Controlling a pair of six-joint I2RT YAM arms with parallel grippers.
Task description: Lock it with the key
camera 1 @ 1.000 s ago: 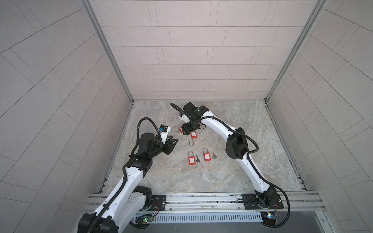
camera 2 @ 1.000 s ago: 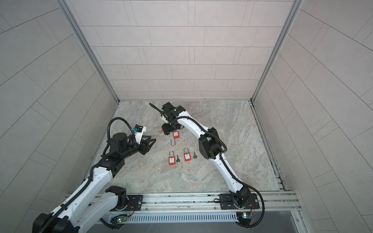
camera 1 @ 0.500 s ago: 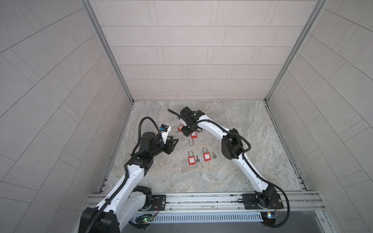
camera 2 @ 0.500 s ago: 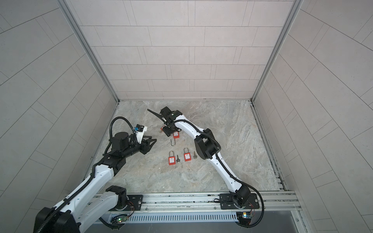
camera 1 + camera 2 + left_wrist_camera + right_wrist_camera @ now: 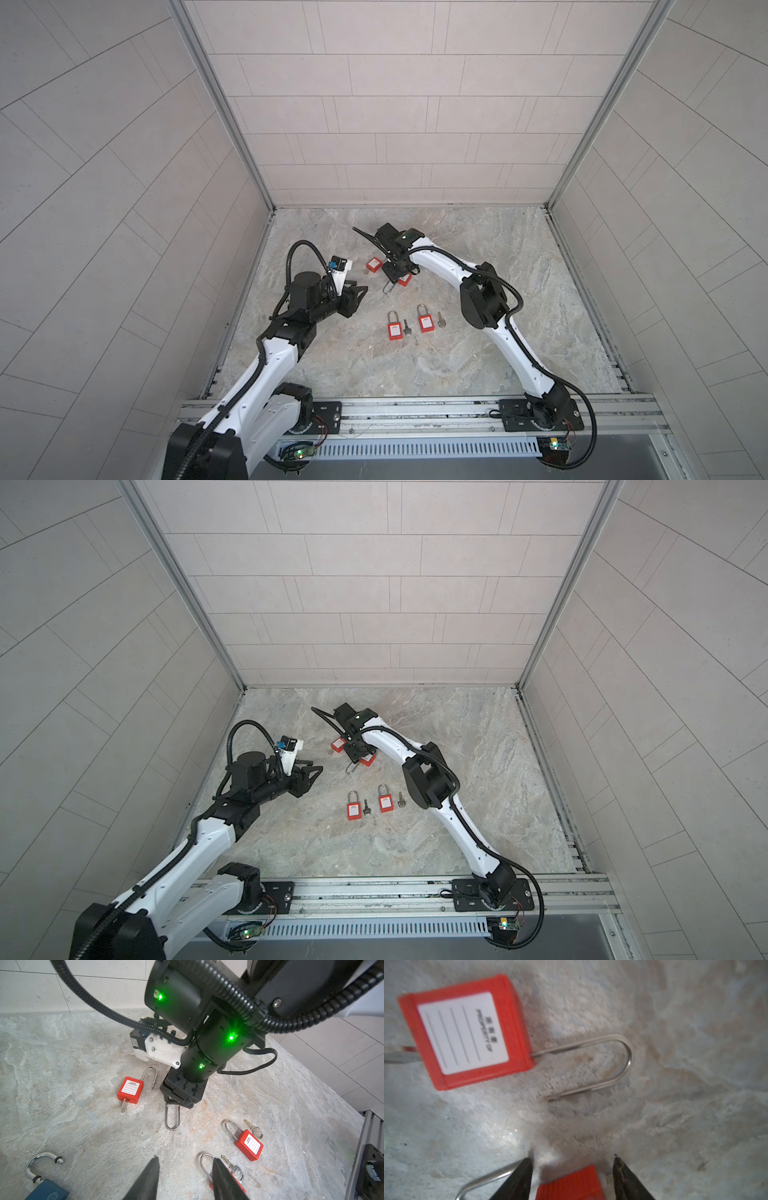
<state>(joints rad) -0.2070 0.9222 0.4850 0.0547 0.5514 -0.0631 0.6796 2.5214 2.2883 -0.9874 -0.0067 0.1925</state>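
Several red padlocks lie on the marble floor. My right gripper (image 5: 392, 274) (image 5: 572, 1159) points down, open, its fingers either side of one padlock's body (image 5: 571, 1184) with a gap on each side. That lock's shackle (image 5: 388, 288) (image 5: 172, 1118) sticks out from under it. Beside it lies a padlock (image 5: 374, 264) (image 5: 467, 1032) with its shackle swung open and a key (image 5: 124, 1105) in its base. My left gripper (image 5: 359, 293) (image 5: 185, 1162) hovers open and empty to the left.
Two more red padlocks (image 5: 395, 330) (image 5: 426, 323) lie nearer the front, each with a loose key (image 5: 407, 331) (image 5: 441, 320) beside it. A blue padlock (image 5: 45, 1186) with an open shackle lies by my left arm. Tiled walls enclose three sides.
The right wrist has swung round and settled lower over the padlock; its elbow shifted left, then back. The left arm and the other padlocks have hardly moved, but that one has turned a little.
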